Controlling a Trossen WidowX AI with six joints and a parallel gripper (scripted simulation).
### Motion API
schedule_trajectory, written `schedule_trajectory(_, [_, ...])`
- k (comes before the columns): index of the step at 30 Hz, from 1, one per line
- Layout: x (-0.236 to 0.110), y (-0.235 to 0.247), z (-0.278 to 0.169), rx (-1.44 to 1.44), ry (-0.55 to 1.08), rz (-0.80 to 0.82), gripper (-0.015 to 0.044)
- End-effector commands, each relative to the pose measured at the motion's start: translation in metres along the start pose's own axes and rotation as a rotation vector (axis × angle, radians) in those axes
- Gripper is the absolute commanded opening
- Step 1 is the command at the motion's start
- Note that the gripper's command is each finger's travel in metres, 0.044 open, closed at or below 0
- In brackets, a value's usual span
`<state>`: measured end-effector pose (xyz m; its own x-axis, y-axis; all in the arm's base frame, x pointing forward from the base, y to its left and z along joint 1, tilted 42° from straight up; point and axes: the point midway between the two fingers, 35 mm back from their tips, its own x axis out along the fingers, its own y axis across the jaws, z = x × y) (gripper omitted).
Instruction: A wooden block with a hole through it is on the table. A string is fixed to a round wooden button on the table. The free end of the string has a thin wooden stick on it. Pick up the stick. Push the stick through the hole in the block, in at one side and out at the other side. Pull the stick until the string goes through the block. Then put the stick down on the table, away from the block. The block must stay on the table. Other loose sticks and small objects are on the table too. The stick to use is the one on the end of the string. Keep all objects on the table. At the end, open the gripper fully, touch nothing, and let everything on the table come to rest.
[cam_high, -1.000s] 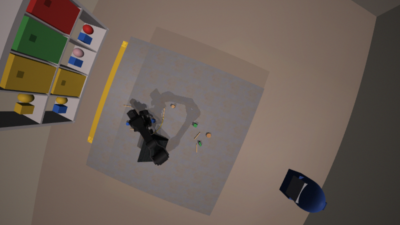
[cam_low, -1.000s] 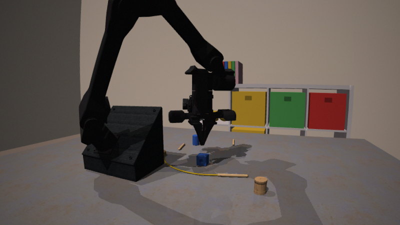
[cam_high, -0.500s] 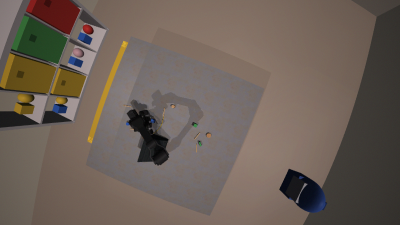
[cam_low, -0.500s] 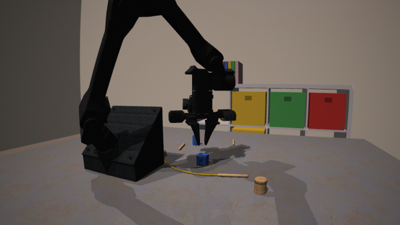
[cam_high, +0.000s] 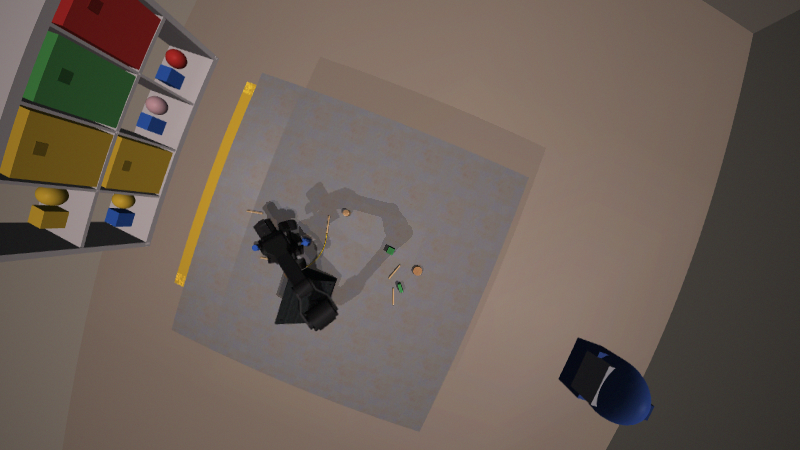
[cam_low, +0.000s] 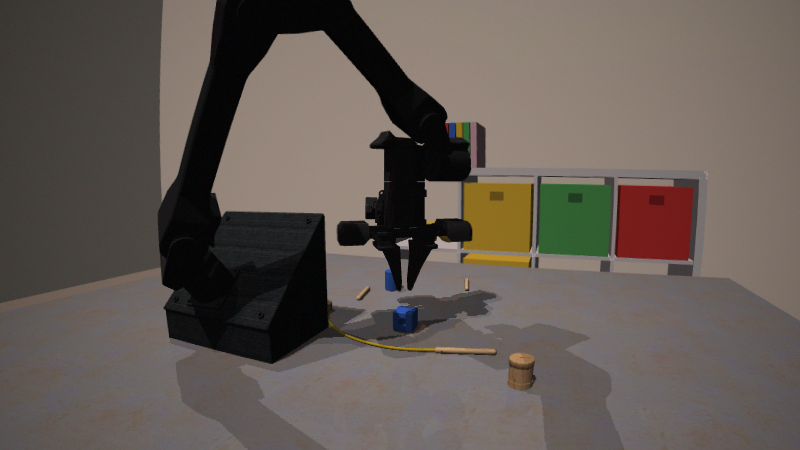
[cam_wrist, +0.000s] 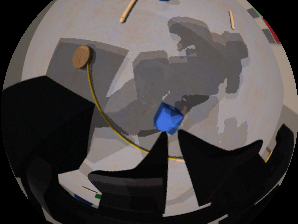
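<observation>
The blue block with a hole (cam_low: 404, 319) (cam_wrist: 168, 118) (cam_high: 304, 242) sits on the table. The yellow string (cam_low: 380, 345) (cam_wrist: 100, 107) runs from the round wooden button (cam_wrist: 82, 56) past the block to the thin stick (cam_low: 465, 350) (cam_high: 327, 223), which lies flat on the table. My gripper (cam_low: 406, 286) (cam_wrist: 172, 132) hangs a little above the table, just behind and above the block. Its fingers stand close together with nothing between them. In the exterior view the button is mostly hidden by the arm's base.
The arm's black base (cam_low: 251, 279) stands left of the block. A blue cylinder (cam_low: 389, 279), two loose sticks (cam_low: 363, 292) (cam_low: 466, 284) and a wooden barrel (cam_low: 520, 371) lie around. Further off are green pieces (cam_high: 389, 249) (cam_high: 399, 287), more sticks (cam_high: 393, 271) and a wooden disc (cam_high: 416, 270).
</observation>
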<state>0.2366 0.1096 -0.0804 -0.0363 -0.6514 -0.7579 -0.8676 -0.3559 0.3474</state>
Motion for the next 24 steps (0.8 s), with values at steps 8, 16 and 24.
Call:
schedule_trajectory(8, [0.0,0.0,0.0,0.0,0.0,0.0,0.0])
schedule_trajectory(16, [0.0,-0.002,-0.003,0.076,0.0,-0.001,0.0053])
schedule_trajectory(24, [-0.003,-0.017,-0.047,0.974,-0.002,-0.006,0.0263])
